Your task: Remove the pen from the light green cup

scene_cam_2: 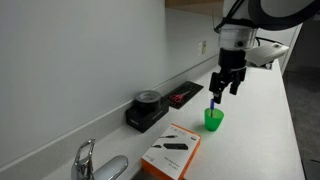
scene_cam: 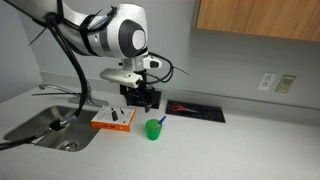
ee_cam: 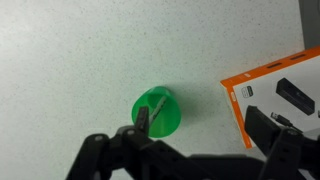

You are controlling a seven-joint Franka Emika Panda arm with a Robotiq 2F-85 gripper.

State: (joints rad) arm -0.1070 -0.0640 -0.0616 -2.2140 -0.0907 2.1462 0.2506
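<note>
**Wrist view stock-take: pen in cup, claw wide above it**

Item 1, light green cup (ee_cam: 160, 118): I see it from straight above. It stands upright on the speckled counter (ee_cam: 60, 50), a little below the centre of the wrist view. In both exterior views the cup (scene_cam: 153, 130) (scene_cam_2: 214, 121) sits low in the frame, near the middle.

Item 2, pen (ee_cam: 150, 108): it is inside the cup, a pale shaft leaning across the opening toward the rim. In an exterior view the pen (scene_cam_2: 213, 103) pokes up above the rim and looks bluish.

Item 3, claw (ee_cam: 195, 138): a dark shape along the bottom edge of the wrist view, jaws spread wide with nothing gripped. One of its fingers (ee_cam: 130, 138) lies just below the cup's lower left edge, and the other is well off to the right. In an exterior view the claw (scene_cam_2: 226, 88) hangs just above the cup. At this resolution I cannot tell whether a fingertip touches the pen's top.

Item 4, orange box (ee_cam: 285, 85): it lies flat on the counter at the right edge of the wrist view, apart from the cup.

Item 5, sink (scene_cam: 50, 125) with faucet (scene_cam: 85, 97): lower left of an exterior view.

Item 6, black tray (scene_cam: 197, 110): it sits against the wall, right of the claw, with something red in it.
</note>
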